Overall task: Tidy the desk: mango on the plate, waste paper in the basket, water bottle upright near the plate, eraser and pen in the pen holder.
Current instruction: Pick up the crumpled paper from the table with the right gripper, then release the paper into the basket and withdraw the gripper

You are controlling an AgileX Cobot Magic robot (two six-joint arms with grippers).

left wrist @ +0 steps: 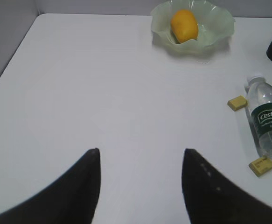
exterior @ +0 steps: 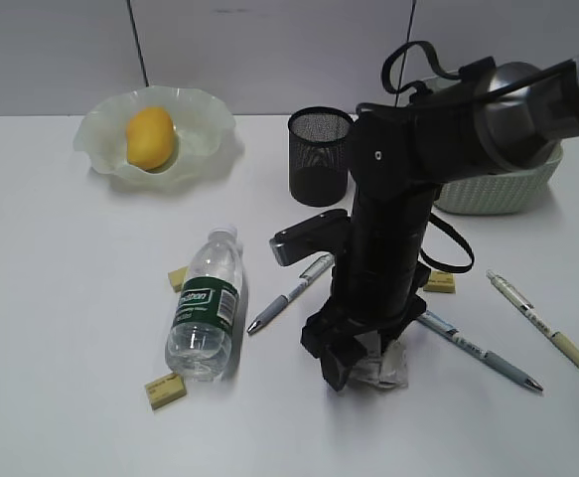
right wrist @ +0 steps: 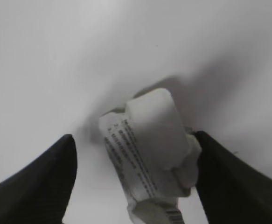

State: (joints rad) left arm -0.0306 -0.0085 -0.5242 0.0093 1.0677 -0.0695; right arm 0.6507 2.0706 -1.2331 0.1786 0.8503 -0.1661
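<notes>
The mango [exterior: 150, 137] lies in the wavy-rimmed plate [exterior: 202, 111] at the back left. The water bottle [exterior: 208, 303] lies on its side on the desk [exterior: 61, 298]. The black mesh pen holder [exterior: 320, 154] stands at the back centre, with the basket [exterior: 498, 191] to its right, partly behind my right arm. My right gripper [exterior: 363, 368] is open and down at the desk around the waste paper [exterior: 388, 364]. In the right wrist view the waste paper [right wrist: 147, 154] touches the right finger of the gripper [right wrist: 134, 136]. My left gripper [left wrist: 140, 151] is open and empty over bare desk.
Three pens lie on the desk: one [exterior: 291, 293] left of my right arm, two [exterior: 478, 350] [exterior: 542, 323] on its right. Yellow erasers lie by the bottle [exterior: 165, 391] [exterior: 178, 278] and right of the arm [exterior: 440, 281]. The left wrist view shows the mango [left wrist: 184, 25] and bottle [left wrist: 268, 121].
</notes>
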